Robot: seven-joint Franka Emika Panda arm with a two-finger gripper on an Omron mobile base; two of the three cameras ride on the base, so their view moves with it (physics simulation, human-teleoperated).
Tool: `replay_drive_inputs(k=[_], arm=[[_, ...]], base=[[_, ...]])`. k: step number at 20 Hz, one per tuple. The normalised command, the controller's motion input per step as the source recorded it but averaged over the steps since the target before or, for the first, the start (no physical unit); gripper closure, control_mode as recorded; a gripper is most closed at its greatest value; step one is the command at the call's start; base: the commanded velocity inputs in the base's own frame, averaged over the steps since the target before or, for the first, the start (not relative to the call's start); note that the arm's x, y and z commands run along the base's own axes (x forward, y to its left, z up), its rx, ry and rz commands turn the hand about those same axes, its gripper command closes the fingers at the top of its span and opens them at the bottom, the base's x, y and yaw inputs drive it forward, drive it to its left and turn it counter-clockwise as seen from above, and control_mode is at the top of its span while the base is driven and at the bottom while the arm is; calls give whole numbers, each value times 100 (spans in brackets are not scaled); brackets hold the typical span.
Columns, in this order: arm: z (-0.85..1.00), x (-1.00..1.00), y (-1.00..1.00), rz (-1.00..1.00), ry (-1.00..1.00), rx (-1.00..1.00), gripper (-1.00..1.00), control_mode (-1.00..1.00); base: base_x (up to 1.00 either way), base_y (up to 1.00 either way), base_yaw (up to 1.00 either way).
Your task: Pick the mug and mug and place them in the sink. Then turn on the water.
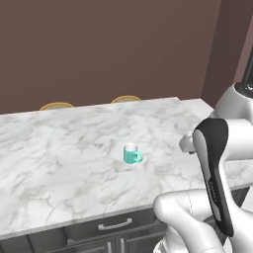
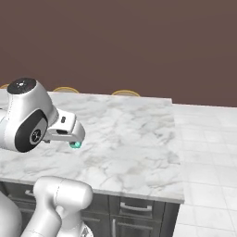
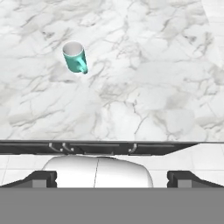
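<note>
marble counter (image 1: 59,168) is spreading wide under a dark brown wall (image 1: 99,44), and the teal mug (image 1: 131,154) is standing upright on it, alone near the middle. its white inside is showing, and its handle is pointing to the right in the left base view. in the hand view the mug (image 3: 75,57) is sitting up and to the left, with bare marble all around it. in the right base view just a teal sliver of the mug (image 2: 75,145) is peeking out from under the arm's wrist. the gripper (image 3: 112,178) is hanging back over the counter's near edge, well apart from the mug, with its two dark fingertips (image 3: 41,178) standing far apart and nothing sitting between them. dark drawers (image 1: 113,226) with metal handles are running under the counter front. two tan chair backs (image 1: 57,105) are showing past the far edge. pale floor tiles (image 2: 208,152) are lying to the right of the counter.
</note>
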Motion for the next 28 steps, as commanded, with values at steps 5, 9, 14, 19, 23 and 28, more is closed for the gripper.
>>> replay_drive_inputs(k=[5, 9, 14, 19, 23, 28], arm=[[0, 0, 0, 0, 0, 0, -100, 100], [0, 0, 0, 0, 0, 0, -100, 100], [0, 0, 0, 0, 0, 0, -100, 100], [0, 0, 0, 0, 0, 0, -100, 100], [-7, 10, 9, 5, 2, 0, -100, -100], [-24, 27, 21, 5, 1, 0, -100, -100]], base=[[19, 0, 7], [18, 0, 9], [12, 0, 9], [3, 1, 7], [0, 0, 0], [0, 0, 0]])
